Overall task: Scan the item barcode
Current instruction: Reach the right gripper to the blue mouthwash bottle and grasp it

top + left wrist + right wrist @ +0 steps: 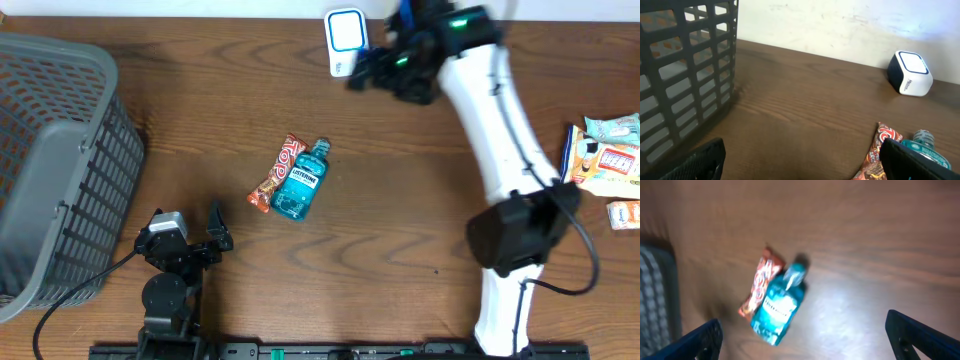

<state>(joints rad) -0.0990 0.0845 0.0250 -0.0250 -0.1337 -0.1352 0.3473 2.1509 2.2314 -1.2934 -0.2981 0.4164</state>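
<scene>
Scan job, pickup pending: my right gripper [807, 332], jaws spread wide & empty, hangs high over the surface [420, 200], up near the scanner [346, 32] at 12 o'clock. The mouthwash bottle [302, 180] lies flat at centre, cap toward 1 o'clock, touching a candy bar [277, 173] on its 9 o'clock side. My left gripper [807, 162], also wide & empty, sits at 7 o'clock by the basket [60, 150]. To do it well, imo: come down across the bottle's body, clear of the bar, w/o covering the label. Barcode side not visible, so I'd expect to turn it toward the scanner window.
</scene>
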